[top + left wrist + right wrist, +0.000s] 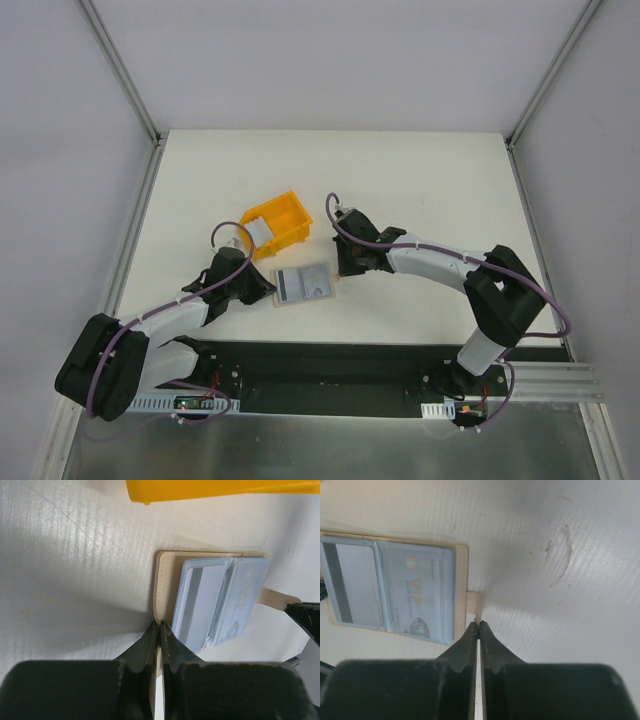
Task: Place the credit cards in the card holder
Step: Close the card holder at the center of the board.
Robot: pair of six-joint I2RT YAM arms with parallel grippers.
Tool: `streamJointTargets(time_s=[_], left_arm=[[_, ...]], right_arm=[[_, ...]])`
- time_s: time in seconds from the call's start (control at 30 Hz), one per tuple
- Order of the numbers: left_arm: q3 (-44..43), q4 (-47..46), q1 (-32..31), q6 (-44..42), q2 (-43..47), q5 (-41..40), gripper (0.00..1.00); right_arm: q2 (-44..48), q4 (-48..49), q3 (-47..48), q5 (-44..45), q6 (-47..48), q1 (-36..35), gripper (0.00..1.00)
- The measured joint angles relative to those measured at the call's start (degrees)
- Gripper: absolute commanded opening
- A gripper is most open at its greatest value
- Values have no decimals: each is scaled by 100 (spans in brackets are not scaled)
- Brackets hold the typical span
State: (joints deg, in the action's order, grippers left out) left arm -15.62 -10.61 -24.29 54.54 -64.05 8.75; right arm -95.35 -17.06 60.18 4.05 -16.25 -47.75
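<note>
The beige card holder [303,284] lies open on the table. Two pale blue credit cards sit in its clear sleeves: one with a black stripe [352,585] and one marked VIP [417,595]. Both also show in the left wrist view [200,600]. My left gripper [160,626] is shut on the holder's beige left edge [165,580]. My right gripper [479,625] is shut on the holder's small snap tab [474,602] at its right side. In the top view the left gripper [268,290] and right gripper [340,275] flank the holder.
A yellow plastic bin [275,225] stands just behind the holder, with a pale grey flat piece [262,231] at its left end. Its rim shows in the left wrist view [220,489]. The right gripper's fingers [305,617] show there too.
</note>
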Motion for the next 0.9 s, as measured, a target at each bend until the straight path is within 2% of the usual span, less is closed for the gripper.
streamJointTargets(time_s=[0.27,0.53,0.7,0.9], left_arm=[[0,221,0,-223,411,28,0],[-225,651,-17,-715,1038,389,0],[-632,708,-382,-960,682,586,0],[-1272,702,-1029,-1115,-81,664,0]], right_arm=[[26,302,-184,-199,-7,4,1],[507,1390,-1209,-863,-446,-42,1],[708,2087,-1705,-1056,-817,-190,0],[1117,2496,-2197,-979,-1080,-267,1]])
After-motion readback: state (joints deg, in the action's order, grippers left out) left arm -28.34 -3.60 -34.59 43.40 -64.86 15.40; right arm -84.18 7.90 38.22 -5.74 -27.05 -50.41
